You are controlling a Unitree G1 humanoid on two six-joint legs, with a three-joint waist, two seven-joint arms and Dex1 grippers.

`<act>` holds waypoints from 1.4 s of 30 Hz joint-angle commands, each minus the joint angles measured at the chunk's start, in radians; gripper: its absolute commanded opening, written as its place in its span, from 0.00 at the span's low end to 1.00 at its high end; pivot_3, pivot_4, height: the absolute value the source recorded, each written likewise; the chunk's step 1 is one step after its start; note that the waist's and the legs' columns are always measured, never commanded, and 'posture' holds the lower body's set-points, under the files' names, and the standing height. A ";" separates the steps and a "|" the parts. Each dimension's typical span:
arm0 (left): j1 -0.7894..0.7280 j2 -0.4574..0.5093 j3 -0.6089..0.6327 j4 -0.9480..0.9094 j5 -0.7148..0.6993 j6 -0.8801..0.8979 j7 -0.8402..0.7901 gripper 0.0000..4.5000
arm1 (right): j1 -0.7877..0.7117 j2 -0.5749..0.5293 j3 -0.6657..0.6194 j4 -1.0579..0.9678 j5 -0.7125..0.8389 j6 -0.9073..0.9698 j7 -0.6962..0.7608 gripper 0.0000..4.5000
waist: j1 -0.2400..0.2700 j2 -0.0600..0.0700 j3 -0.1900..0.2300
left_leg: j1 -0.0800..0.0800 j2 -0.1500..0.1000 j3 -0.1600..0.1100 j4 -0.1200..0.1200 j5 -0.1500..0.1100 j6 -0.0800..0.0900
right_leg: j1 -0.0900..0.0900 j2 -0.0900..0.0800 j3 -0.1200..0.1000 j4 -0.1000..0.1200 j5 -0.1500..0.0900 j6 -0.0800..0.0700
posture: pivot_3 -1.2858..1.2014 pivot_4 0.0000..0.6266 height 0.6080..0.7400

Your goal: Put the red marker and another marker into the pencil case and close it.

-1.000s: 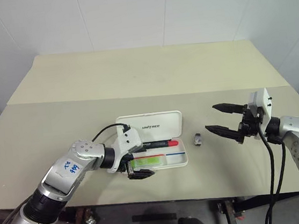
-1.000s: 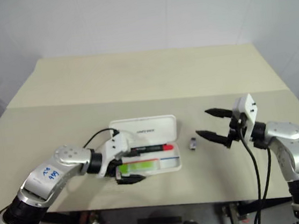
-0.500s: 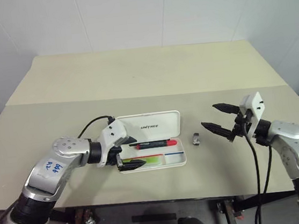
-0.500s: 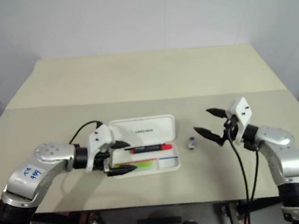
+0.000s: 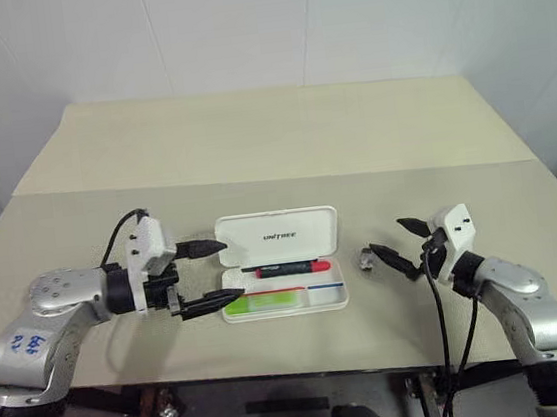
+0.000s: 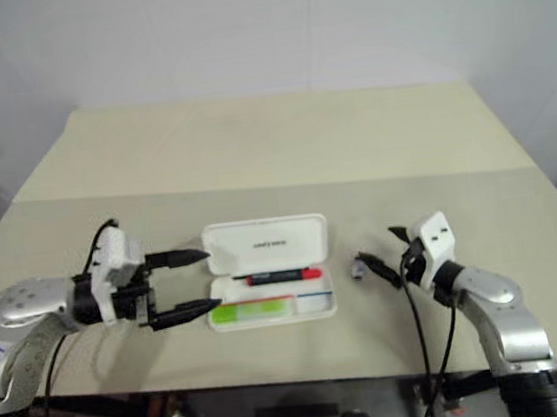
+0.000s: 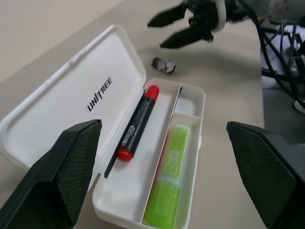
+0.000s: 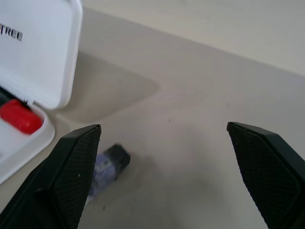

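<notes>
Red marker and green marker lie inside the pencil case; lid remains open. Left gripper, at nine o'clock, and right gripper, at three o'clock, gape wide, empty.

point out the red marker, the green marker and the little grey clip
slim red-and-black marker (image 7: 137,122), left wrist view, black middle of its barrel
chunky lime-green marker (image 7: 169,183), left wrist view, mid body
small grey metal clip (image 5: 366,258), left eye view, its centre

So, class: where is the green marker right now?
The green marker lies in the open case's near compartment, beside the red marker, right of the left gripper.
</notes>
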 commanded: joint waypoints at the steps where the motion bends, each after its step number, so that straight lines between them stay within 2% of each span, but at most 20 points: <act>1: 0.026 0.013 0.060 0.002 -0.032 -0.052 -0.029 0.99 | 0.017 0.007 -0.008 -0.066 0.016 0.026 -0.029 1.00 | -0.001 0.000 0.000 | 0.000 0.000 0.000 0.000 0.000 0.000 | 0.000 0.000 0.000 0.000 0.000 0.000 | 0.52 0.24 1.00; 15: 0.095 0.002 0.118 -0.005 -0.090 -0.069 -0.018 0.99 | 0.090 0.086 0.066 -0.185 0.013 0.122 -0.102 1.00 | -0.020 -0.001 0.000 | 0.000 0.000 0.000 -0.002 0.000 0.000 | 0.000 0.000 0.000 0.000 0.000 0.000 | 0.52 0.24 1.00; 29: 0.069 -0.001 0.099 0.003 -0.085 -0.079 -0.006 0.99 | 0.033 0.138 0.101 -0.076 -0.079 0.125 -0.226 1.00 | -0.026 -0.002 -0.001 | 0.001 0.000 0.000 -0.002 0.000 0.000 | 0.000 0.000 0.000 0.000 0.000 0.000 | 0.52 0.24 1.00; 33: 0.065 0.006 0.104 0.009 -0.086 -0.082 -0.013 1.00 | 0.030 0.135 0.103 -0.060 -0.109 0.143 -0.257 0.79 | -0.026 -0.004 -0.002 | 0.001 0.000 0.000 -0.002 0.000 0.000 | 0.000 0.000 0.000 0.000 0.000 0.000 | 0.52 0.24 1.00; 42: 0.060 0.003 0.104 0.025 -0.077 -0.096 -0.019 1.00 | 0.026 0.106 0.065 -0.068 -0.095 0.122 -0.234 0.09 | -0.022 -0.005 -0.003 | 0.001 0.000 -0.001 -0.001 0.000 0.000 | 0.001 -0.001 0.000 0.000 0.000 0.000 | 0.52 0.24 1.00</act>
